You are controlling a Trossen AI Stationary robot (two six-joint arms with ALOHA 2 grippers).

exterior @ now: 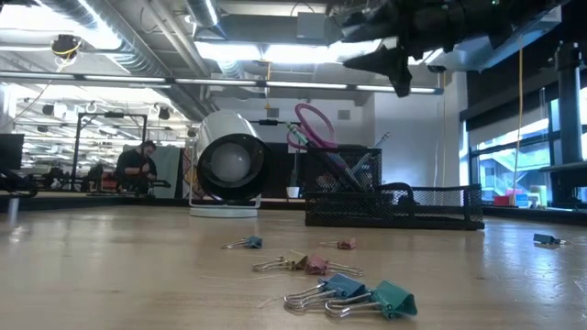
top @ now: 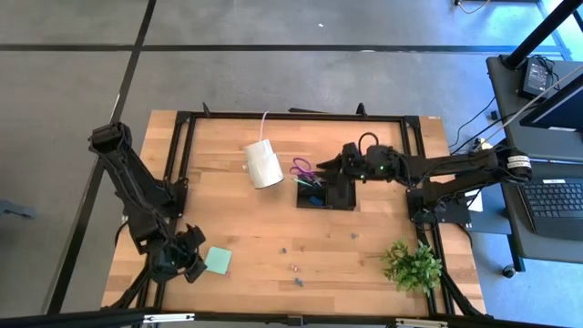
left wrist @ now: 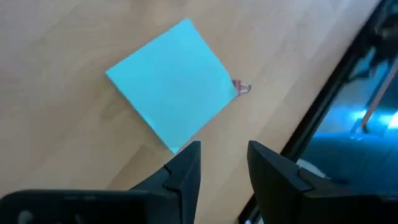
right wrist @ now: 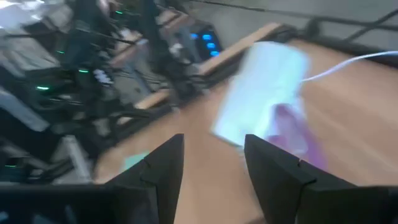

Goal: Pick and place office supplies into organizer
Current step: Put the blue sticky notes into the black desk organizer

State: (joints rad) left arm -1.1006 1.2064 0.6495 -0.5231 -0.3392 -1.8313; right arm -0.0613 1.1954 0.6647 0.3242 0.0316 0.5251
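With jaws apart and empty, the left gripper hangs just beside the mint sticky-note pad on the worktop, seemingly lining up a grasp, while the right gripper, also parted, hovers above the organizer holding the purple-handled scissors.

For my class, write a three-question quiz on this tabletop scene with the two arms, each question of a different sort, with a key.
1. True or false: the purple-handled scissors stand in the black organizer.
2. Multiple choice: the left gripper is nearest to A) the white roll B) the mint-green sticky-note pad C) the green plant.
3. Fill in: the right gripper hangs above the ____.

Key: 1 true; 2 B; 3 organizer. Both grippers are open and hold nothing. Binder clips lie loose on the table.
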